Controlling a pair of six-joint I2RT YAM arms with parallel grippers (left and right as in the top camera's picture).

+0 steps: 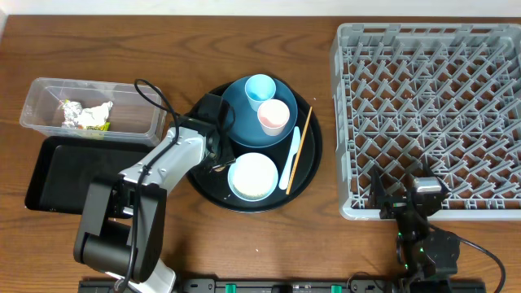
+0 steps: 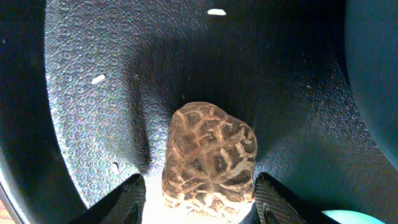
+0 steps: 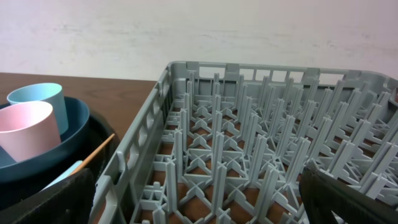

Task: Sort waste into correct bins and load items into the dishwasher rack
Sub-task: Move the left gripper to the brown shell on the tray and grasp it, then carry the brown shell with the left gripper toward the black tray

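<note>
Left fingers [image 2: 127, 202] part-open astride brown lump [image 2: 208, 162] | right fingers [image 3: 50, 199] wide open, empty

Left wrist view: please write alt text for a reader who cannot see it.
A small brown lump with a cracked surface sits on a black tray, between the two fingers of the left claw. A few white rice grains lie around it, and a blue plate shows at the right edge.
</note>
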